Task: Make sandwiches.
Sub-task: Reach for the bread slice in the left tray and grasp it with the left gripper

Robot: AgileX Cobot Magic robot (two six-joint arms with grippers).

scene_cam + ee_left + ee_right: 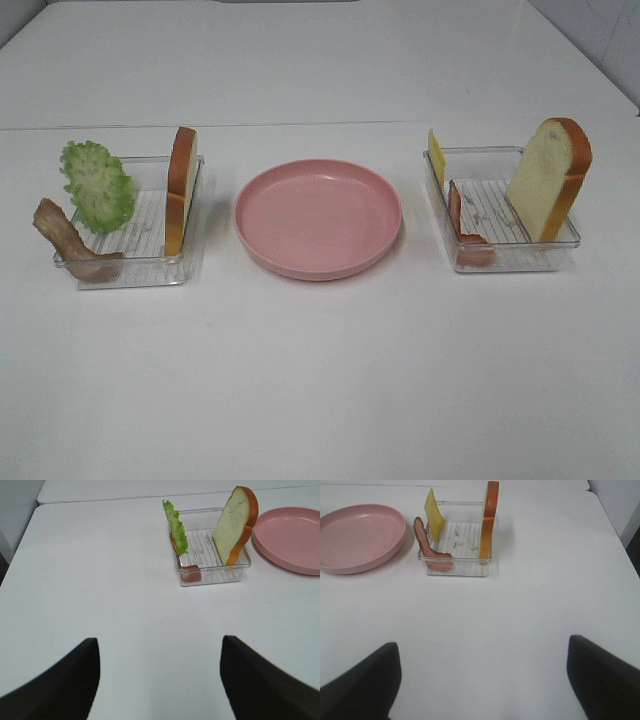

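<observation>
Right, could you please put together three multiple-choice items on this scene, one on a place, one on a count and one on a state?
1. Where is the yellow cheese square?
A. in the left tray
B. on the pink plate
C. in the right tray

2. How many bread slices are in view?
A. one
B. two
C. four

3. How do the bread slices sit?
A. upright on edge in the trays
B. flat on the pink plate
C. stacked together

Answers:
1 C: the cheese stands at the back of the right tray, on its plate side.
2 B: one slice is in the left tray and one in the right tray.
3 A: each stands on edge against a tray wall, and the pink plate holds nothing.
</observation>
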